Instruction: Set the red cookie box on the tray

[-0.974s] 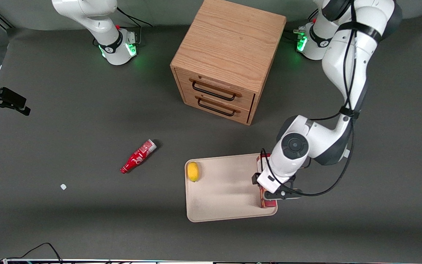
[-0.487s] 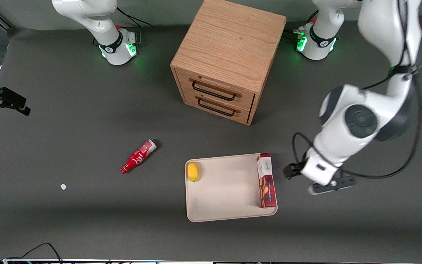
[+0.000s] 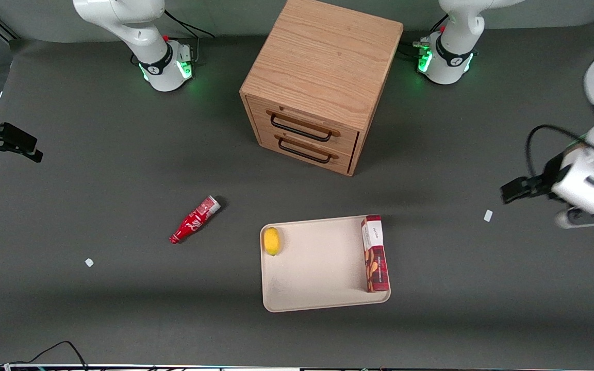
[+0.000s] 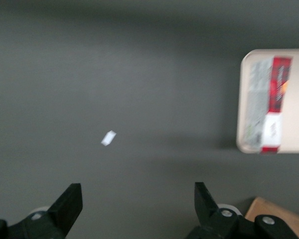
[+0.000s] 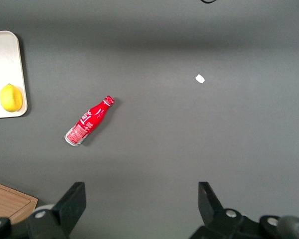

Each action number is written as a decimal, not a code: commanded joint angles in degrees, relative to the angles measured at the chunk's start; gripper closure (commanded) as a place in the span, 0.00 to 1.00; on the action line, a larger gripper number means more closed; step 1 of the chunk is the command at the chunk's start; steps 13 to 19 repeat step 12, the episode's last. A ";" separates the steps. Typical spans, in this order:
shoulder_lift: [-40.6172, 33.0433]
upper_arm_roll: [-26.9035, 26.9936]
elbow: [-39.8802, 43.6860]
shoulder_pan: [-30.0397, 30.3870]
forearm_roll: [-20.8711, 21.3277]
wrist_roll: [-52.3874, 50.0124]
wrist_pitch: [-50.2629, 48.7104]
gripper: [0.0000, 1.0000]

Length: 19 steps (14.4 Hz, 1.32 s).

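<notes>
Not much left to botch imo: the matte dark grey surface is flat, and the cream tray with its low rim and rounded corners sits well off from the hand, which is spread wide and holding nothing. The slim cardboard red cookie box hugs the tray's edge nearest the hand, so 1 bump could tip it over the rim.

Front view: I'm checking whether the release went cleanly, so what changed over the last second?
The left gripper, open, let go of the slim dark-red cookie box and drew away toward the working arm's end of the table. The box stayed lying on the cream-beige rectangular tray; the yellow lemon and red soda bottle did not move.
</notes>
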 commanded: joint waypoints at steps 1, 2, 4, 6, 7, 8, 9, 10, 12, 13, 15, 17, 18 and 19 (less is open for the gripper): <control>-9.79 0.00 -8.62 3.22 -1.18 5.01 -0.95 0.00; -11.55 0.00 -8.81 3.84 -1.88 6.06 -2.86 0.00; -14.63 0.00 -8.90 4.98 -3.28 7.65 -5.95 0.00; -16.84 0.00 -8.81 4.99 -4.08 8.26 -7.71 0.00; -17.46 0.09 -8.72 4.99 -4.34 8.97 -8.15 0.00; -17.55 0.09 -8.72 4.90 -4.43 9.06 -8.33 0.00; -17.55 0.09 -8.72 4.47 -4.43 9.06 -8.68 0.00; -17.55 0.18 -8.55 4.20 -4.43 9.06 -8.86 0.00; -17.55 1.14 -8.46 3.68 -4.34 10.02 -8.95 0.00; -17.55 1.14 -8.46 3.68 -4.34 10.02 -8.95 0.00; -17.55 1.14 -8.46 3.68 -4.34 10.02 -8.95 0.00; -17.55 1.14 -8.46 3.68 -4.34 10.02 -8.95 0.00; -17.55 1.14 -8.46 3.68 -4.34 10.02 -8.95 0.00; -17.55 1.14 -8.46 3.68 -4.34 10.02 -8.95 0.00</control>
